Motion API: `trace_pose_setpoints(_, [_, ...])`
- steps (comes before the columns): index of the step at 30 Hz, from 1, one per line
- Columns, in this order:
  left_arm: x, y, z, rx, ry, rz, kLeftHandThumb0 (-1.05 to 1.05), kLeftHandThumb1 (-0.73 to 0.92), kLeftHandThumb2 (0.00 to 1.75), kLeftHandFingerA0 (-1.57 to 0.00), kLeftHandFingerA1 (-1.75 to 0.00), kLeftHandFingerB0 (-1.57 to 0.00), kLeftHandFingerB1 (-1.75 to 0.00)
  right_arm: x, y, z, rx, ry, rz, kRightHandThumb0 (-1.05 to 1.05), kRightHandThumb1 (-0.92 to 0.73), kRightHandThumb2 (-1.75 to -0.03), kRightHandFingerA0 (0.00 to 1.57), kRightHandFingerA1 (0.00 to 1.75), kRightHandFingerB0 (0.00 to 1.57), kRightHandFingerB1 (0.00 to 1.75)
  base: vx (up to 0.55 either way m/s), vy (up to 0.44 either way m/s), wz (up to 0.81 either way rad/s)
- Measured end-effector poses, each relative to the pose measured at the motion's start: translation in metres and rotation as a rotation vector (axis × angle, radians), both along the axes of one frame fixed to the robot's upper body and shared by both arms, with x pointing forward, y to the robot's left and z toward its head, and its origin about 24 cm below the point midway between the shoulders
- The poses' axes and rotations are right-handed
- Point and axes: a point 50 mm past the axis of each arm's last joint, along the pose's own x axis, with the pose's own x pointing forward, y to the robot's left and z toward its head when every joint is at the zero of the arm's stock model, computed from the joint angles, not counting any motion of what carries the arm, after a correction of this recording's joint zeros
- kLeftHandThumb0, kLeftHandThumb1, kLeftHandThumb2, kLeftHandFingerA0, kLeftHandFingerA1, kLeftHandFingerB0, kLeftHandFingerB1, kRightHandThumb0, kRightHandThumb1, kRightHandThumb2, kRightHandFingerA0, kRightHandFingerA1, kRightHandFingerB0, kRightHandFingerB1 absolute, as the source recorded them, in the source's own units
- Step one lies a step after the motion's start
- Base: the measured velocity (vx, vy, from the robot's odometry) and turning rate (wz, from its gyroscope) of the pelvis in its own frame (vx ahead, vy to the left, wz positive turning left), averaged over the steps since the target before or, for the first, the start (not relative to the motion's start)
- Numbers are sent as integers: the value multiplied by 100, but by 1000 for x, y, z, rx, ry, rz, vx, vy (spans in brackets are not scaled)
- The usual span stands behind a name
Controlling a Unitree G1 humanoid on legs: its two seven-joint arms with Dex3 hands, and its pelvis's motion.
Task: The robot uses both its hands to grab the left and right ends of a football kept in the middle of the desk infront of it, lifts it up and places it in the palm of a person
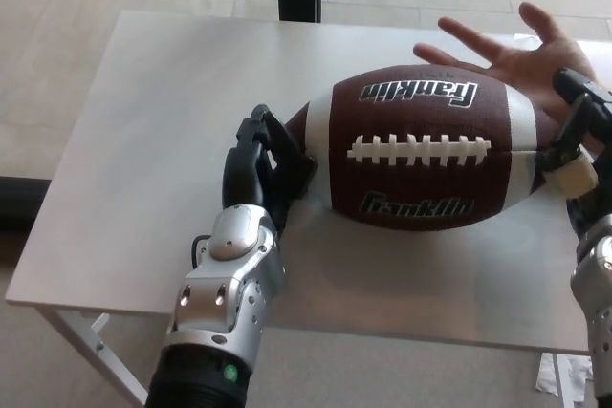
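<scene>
Football lies lengthwise between left hand and right hand, both clamping its tips, laces up.

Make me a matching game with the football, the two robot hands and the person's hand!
Things:
1. football
2. left hand
3. right hand
4. person's hand

Places:
A. open, behind the ball's far right end
B. pressed on the ball's left tip
C. held between both robot hands
D. pressed on the ball's right tip

Pairs: 1-C, 2-B, 3-D, 4-A
</scene>
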Motion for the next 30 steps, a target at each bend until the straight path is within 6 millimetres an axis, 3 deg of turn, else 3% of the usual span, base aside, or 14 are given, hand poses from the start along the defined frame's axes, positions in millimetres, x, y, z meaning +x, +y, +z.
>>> trace_pose_setpoints(5, [1, 0, 1, -3, -3, -4, -99, 87, 130, -37, -72, -8, -8, -1, 1, 8, 4, -24, 5, -84, -76, -115, 51, 64, 33, 48, 0, 0, 0])
trace_pose_setpoints(10, [2, 1, 3, -5, -7, -10, -93, 87, 130, -35, -70, -8, -17, -1, 2, 9, 10, -24, 10, -82, -72, -114, 52, 65, 31, 47, 0, 0, 0])
trace_pose_setpoints(11, [2, 2, 3, -5, -7, -13, -93, 90, 133, -28, -67, -2, -19, -1, 3, 9, 9, -23, 11, -89, -92, -70, 56, 57, 41, 33, 0, 0, 0])
trace_pose_setpoints(13, [2, 3, 3, -7, -8, -20, -96, 92, 134, -33, -71, -4, -27, 0, 4, 9, 4, -21, 18, -91, -92, -70, 55, 54, 39, 33, 0, 0, 0])
trace_pose_setpoints(14, [2, 4, 2, -8, -8, -22, -105, 92, 99, -39, -76, -12, -35, 0, 5, 10, -3, -21, 24, -96, -76, -117, 50, 58, 33, 45, 0, 0, 0])
trace_pose_setpoints(15, [3, 4, 2, -9, -8, -23, -105, 92, 99, -39, -76, -12, -35, 0, 5, 10, -8, -19, 29, -96, -76, -117, 50, 58, 33, 45, 0, 0, 0])
trace_pose_setpoints(16, [3, 5, 2, -13, -7, -23, -105, 92, 96, -40, -78, -13, -38, 1, 7, 10, -11, -16, 35, -94, -90, -68, 59, 53, 44, 33, 0, 0, 0])
trace_pose_setpoints(20, [3, 6, -1, -35, 5, -14, -105, 92, 94, -53, -93, -14, -37, 4, 9, 9, -38, -5, 50, -93, -91, -68, 52, 58, 39, 34, 0, 0, 0])
trace_pose_setpoints(21, [4, 6, 0, -44, 6, -10, -105, 92, 92, -57, -107, -15, -38, 5, 9, 8, -64, -2, 57, -95, -78, -116, 48, 62, 35, 48, 0, 0, 0])
trace_pose_setpoints(22, [4, 6, 0, -51, 8, -7, -105, 92, 92, -57, -107, -15, -38, 5, 9, 8, -83, -1, 62, -95, -78, -116, 48, 62, 35, 48, 0, 0, 0])
trace_pose_setpoints(23, [5, 6, 0, -54, 7, -5, -105, 92, 93, -50, -107, -17, -42, 5, 9, 8, -95, -1, 65, -93, -87, -66, 46, 55, 41, 34, 0, 0, 0])
trace_pose_setpoints(24, [6, 6, 1, -64, 5, 1, -103, 92, 93, -52, -112, -14, -40, 6, 10, 8, -124, -3, 73, -85, -66, -108, 47, 73, 31, 49, 0, 0, 0])
trace_pose_setpoints(27, [7, 8, 2, -83, 11, 29, -84, 81, 130, -73, -118, -1, -35, 7, 12, 6, -230, -12, 109, -89, -88, -67, 40, 68, 37, 34, 0, 0, 0])
trace_pose_setpoints(30, [8, 9, 2, -82, 12, 46, -92, 92, 131, -42, -91, -4, -33, 10, 15, 5, -331, -17, 146, -90, -89, -67, 41, 68, 38, 33, 0, 0, 0])
